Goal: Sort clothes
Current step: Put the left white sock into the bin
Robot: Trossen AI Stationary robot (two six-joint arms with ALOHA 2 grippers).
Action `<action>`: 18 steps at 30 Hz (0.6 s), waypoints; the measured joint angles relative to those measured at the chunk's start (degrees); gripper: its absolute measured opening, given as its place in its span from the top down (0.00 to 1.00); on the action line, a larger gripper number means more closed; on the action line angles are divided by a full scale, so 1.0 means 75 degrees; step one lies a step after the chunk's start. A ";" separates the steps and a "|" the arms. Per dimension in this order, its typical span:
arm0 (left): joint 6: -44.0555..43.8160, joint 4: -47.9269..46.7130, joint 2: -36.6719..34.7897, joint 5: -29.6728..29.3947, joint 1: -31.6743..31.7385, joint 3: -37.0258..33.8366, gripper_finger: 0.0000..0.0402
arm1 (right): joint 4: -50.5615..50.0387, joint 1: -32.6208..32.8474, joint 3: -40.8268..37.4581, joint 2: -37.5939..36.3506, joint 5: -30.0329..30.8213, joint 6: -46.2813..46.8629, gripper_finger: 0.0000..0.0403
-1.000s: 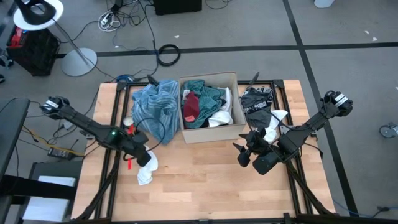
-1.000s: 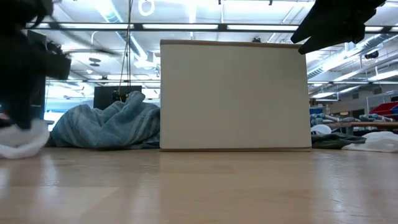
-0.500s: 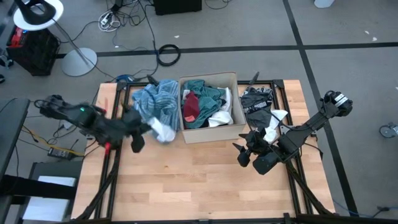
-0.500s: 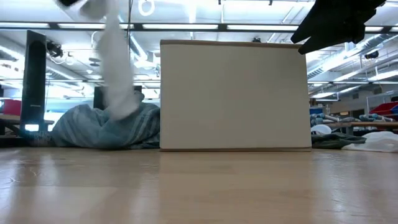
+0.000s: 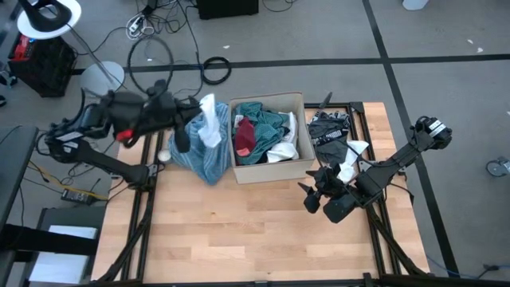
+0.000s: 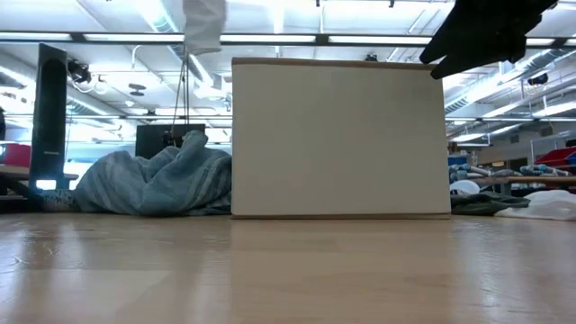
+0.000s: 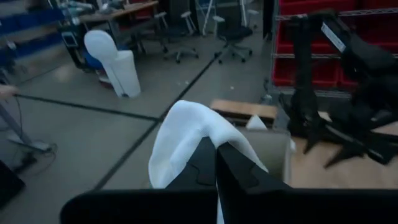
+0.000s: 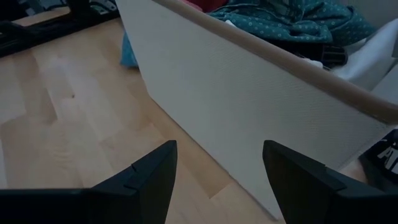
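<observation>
My left gripper [image 5: 194,125] is raised high over the light blue clothes pile [image 5: 199,151] and is shut on a white garment [image 5: 209,126], just left of the tan cardboard box [image 5: 269,169]. The garment's lower end shows at the top of the low view [image 6: 202,22]. The box holds teal [image 5: 263,118], red [image 5: 245,137] and white [image 5: 280,151] clothes. Black-and-white patterned clothes [image 5: 328,129] and a white piece [image 5: 351,166] lie to the right of the box. My right gripper [image 5: 313,197] is open and empty, near the box's front right corner. My left gripper pinches the white garment between its two shut fingers [image 7: 239,171]. Bunched cloth [image 7: 189,134] stands out past the fingertips; which edge or how many layers, I cannot tell. The garment is lifted clear of the table and hangs slack beside the box [image 6: 202,22].
The light blue pile rests on the table against the box's left wall [image 6: 153,180]. The box's front wall stands close before my right gripper [image 8: 249,106]. Bare wood lies along the table's near half [image 5: 247,231]. Dark frame rails run along both table sides.
My left gripper has risen from the table's near left part and gone toward the far edge and the box, staying shut on the white garment. The garment has been lifted clear of the table and now hangs above the light blue pile.
</observation>
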 joint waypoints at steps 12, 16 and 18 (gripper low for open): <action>0.1141 0.0374 0.1950 0.1552 0.1488 0.1306 1.00 | -0.0029 0.0000 0.0001 -0.0093 -0.0134 -0.0204 0.40; 0.1135 0.0394 0.2409 0.1766 0.1664 0.1226 0.97 | -0.0154 0.0068 0.0047 -0.0324 -0.0131 -0.0137 0.40; 0.1126 0.0408 0.2644 0.1826 0.1719 0.1135 0.95 | -0.0246 0.0163 0.0047 -0.0473 -0.0133 -0.0129 0.40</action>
